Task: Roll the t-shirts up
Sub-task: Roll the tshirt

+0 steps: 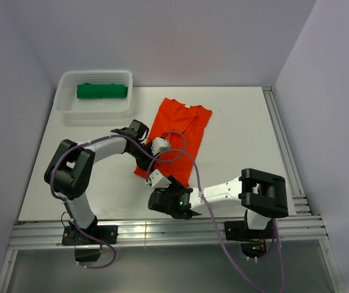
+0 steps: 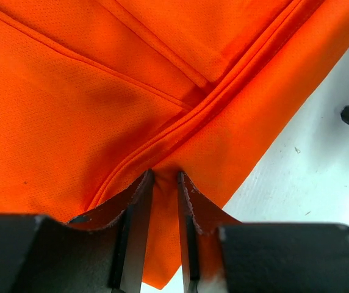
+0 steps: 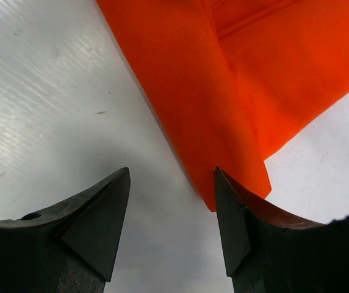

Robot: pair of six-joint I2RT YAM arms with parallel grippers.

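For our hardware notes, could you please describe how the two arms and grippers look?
The left arm and right arm have white links, bulky black joint housings and looping purple cables. The left gripper and right gripper have black fingers.

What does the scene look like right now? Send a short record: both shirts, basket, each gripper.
orange shirt: folded into a rough rectangle on the table
green shirt: compact bundle inside the basket
basket: white, at the table's far left corner
left gripper: shut on a fold of the orange shirt
right gripper: open beside the orange shirt's near corner, holding nothing
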